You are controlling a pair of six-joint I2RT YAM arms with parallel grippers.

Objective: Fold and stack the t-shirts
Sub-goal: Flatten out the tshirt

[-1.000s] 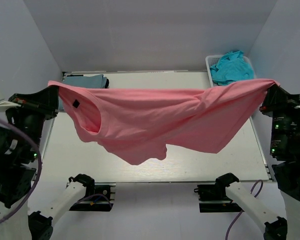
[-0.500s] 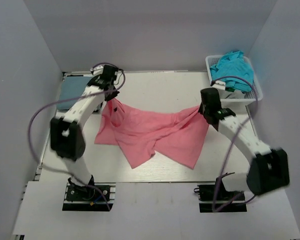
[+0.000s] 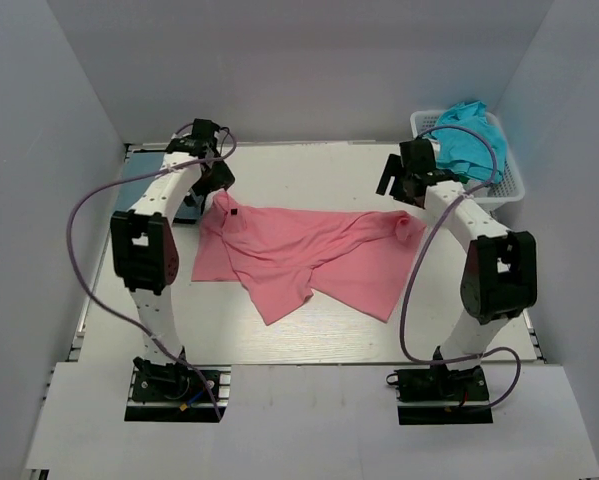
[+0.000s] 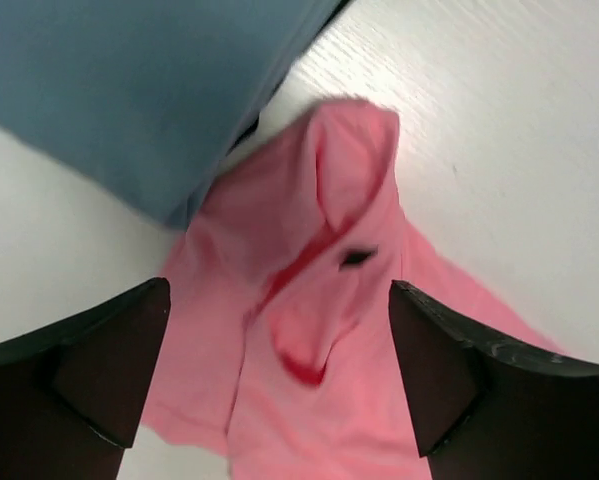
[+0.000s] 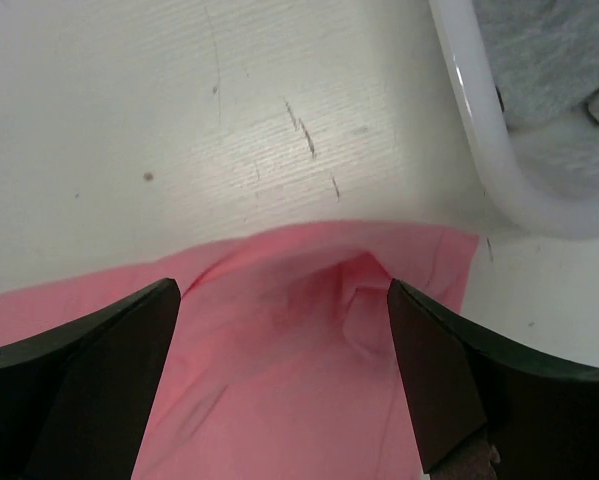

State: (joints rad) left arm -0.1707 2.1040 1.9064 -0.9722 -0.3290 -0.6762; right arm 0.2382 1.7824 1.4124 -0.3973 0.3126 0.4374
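Both sets of jaws are held apart: the left gripper (image 4: 277,292) and right gripper (image 5: 279,288) are poised over opposite ends of the pink t-shirt (image 3: 309,250), laid crumpled on the table (image 3: 309,170), probably for smoothing before folding.

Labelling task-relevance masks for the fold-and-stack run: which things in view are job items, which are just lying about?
Job items:
- salmon-pink t-shirt, rumpled, lying on the table
- grey-blue t-shirt, far left
- teal t-shirt, in the basket
- grey fabric in the basket, probably another tee

Lying about:
- white basket
- table
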